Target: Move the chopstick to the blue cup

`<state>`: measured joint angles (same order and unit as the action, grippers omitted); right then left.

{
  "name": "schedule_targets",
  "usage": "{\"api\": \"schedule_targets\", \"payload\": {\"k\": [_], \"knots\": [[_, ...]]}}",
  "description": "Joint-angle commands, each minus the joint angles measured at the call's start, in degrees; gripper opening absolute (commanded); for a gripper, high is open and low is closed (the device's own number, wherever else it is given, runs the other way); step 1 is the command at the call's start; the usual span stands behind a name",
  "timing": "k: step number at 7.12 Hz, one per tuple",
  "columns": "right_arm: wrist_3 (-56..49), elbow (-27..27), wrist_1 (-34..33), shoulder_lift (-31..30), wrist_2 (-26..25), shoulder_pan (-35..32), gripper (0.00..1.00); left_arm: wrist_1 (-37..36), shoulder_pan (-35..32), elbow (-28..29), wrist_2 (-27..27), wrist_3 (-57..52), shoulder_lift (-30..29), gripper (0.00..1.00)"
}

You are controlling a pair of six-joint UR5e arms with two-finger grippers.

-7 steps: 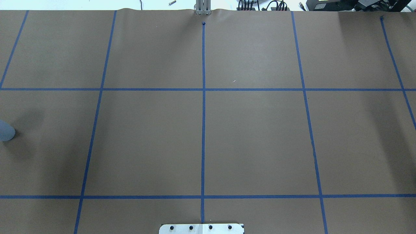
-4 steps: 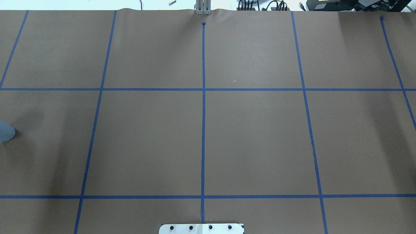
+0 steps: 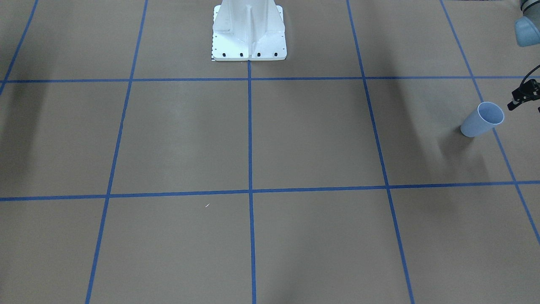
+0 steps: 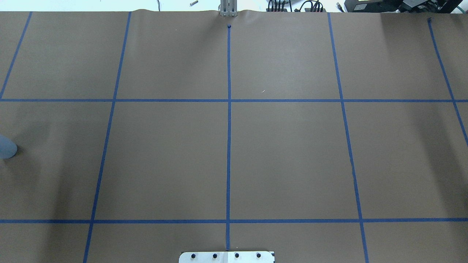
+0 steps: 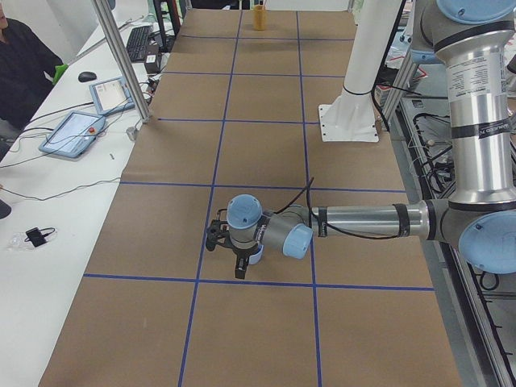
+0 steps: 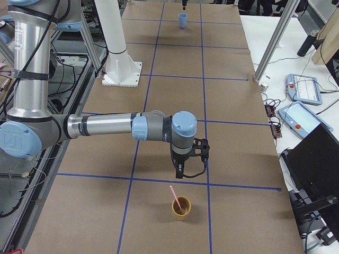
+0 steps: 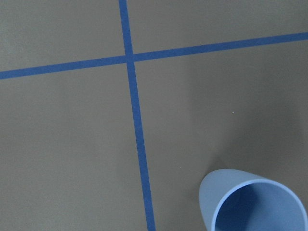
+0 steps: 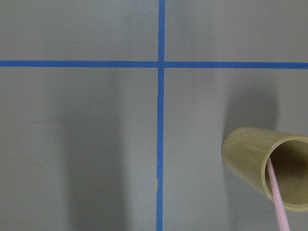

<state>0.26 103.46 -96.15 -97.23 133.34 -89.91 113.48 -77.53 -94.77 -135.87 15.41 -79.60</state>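
Note:
The blue cup (image 3: 483, 119) stands upright near the table's end on my left; only a sliver of the cup (image 4: 5, 147) shows overhead, and its rim (image 7: 257, 204) fills a lower corner of the left wrist view. My left gripper (image 3: 523, 95) hovers just beside it, not touching, and it is open. One pink chopstick (image 6: 175, 193) leans in a wooden cup (image 6: 180, 208) at the other end, and the same chopstick (image 8: 278, 204) crosses the right wrist view. My right gripper (image 6: 188, 170) hangs just above and behind that cup; it is open.
Brown paper with blue tape lines covers the table. The white robot base (image 3: 249, 31) sits at mid edge. Metal posts (image 6: 273, 45) and tablets (image 6: 303, 89) line the operators' side. A person (image 5: 20, 60) sits at the side desk.
Nothing on the table has moved in the overhead view. Only the soft shadow beside the blue cup at the left edge has faded a little.

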Motion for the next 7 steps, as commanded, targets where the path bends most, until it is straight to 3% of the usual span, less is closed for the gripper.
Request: {"api": "schedule_targets", "payload": {"k": [1, 4, 6, 7], "knots": [[0.0, 0.07, 0.0, 0.02, -0.01, 0.0, 1.0, 0.33, 2.81, 0.55, -0.18, 2.78, -0.38, 0.98], [0.0, 0.07, 0.0, -0.06, -0.01, 0.0, 1.0, 0.25, 5.28, 1.34, -0.1, 2.78, -0.82, 0.98], [0.0, 0.16, 0.0, 0.02, 0.08, 0.0, 1.0, 0.33, 5.46, 5.28, -0.18, 2.78, -4.06, 0.97], [0.0, 0.25, 0.0, 0.02, 0.08, 0.0, 1.0, 0.16, 5.46, 5.47, -0.27, 2.87, -4.51, 0.81]]}}
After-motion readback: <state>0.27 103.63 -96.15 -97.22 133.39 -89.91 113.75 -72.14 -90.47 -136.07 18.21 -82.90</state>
